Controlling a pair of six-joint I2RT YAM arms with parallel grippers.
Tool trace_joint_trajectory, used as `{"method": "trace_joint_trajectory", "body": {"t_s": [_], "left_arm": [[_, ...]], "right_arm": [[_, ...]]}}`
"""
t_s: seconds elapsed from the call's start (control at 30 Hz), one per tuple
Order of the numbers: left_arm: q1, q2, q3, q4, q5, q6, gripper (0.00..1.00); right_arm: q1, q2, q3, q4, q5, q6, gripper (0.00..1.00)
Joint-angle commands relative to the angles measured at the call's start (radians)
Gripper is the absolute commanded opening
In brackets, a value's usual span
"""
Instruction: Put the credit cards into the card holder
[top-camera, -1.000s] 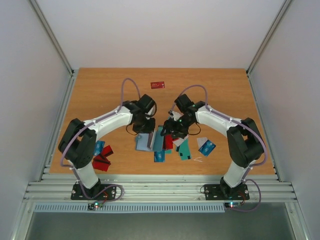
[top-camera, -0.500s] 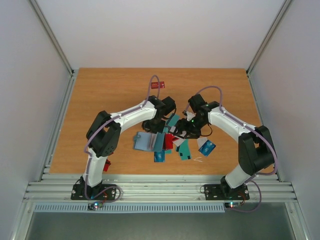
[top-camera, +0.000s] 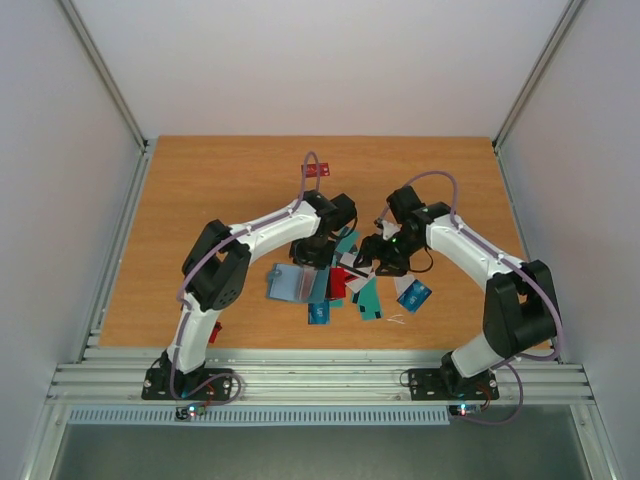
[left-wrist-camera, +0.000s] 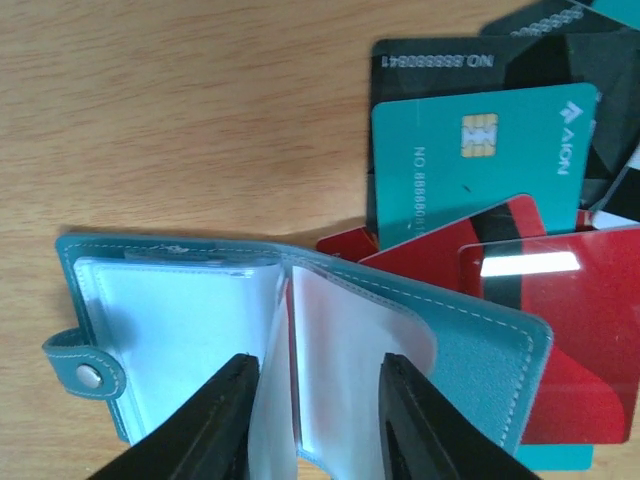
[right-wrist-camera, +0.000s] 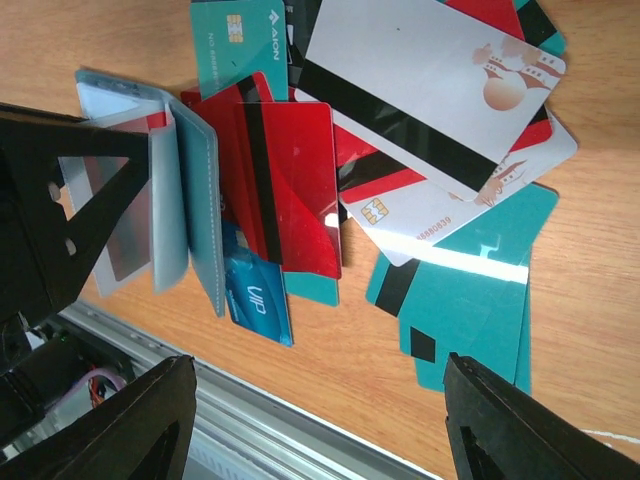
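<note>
The card holder (top-camera: 290, 283) (left-wrist-camera: 470, 360) lies open on the table, teal outside with clear pocket leaves standing up. My left gripper (top-camera: 320, 250) (left-wrist-camera: 320, 365) is open, its fingers on either side of the upright leaves without clamping them. To the right lies a pile of credit cards (top-camera: 352, 285): a teal chip card (left-wrist-camera: 480, 160), red cards (right-wrist-camera: 295, 190), a white card with a black stripe (right-wrist-camera: 430, 90), a blue VIP card (right-wrist-camera: 255, 295) and teal cards (right-wrist-camera: 470, 300). My right gripper (top-camera: 372, 258) (right-wrist-camera: 318, 375) hangs wide open above the pile, holding nothing.
A lone red card (top-camera: 316, 169) lies far back at the middle. More cards (top-camera: 412, 291) sit to the right of the pile. A red card (top-camera: 213, 324) shows by the left arm's base. A metal rail (right-wrist-camera: 280, 420) runs along the near table edge.
My left gripper has stayed over the holder and its jaws have parted. My right gripper has drawn back slightly to the right.
</note>
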Motion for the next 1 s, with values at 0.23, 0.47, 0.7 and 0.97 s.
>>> {"method": "trace_joint_trajectory", "body": {"t_s": [0.23,0.47,0.7,0.97], "left_arm": [[-0.021,-0.009,0.007,0.056,0.149,-0.054,0.42],[-0.021,-0.052,-0.083,0.207,0.276,-0.060,0.42],[0.012,-0.278,-0.262,0.439,0.309,-0.003,0.47],[0.137,-0.475,-0.341,0.344,0.340,0.059,0.48]], "right_arm": [[-0.021,-0.043,-0.020,-0.036,0.005,-0.010,0.69],[-0.043,-0.067,-0.019,-0.038,0.002,-0.014,0.69],[-0.043,-0.088,-0.034,-0.018,-0.071,0.001,0.69],[-0.039,-0.069,-0.042,0.034,-0.159,0.068,0.70]]}}
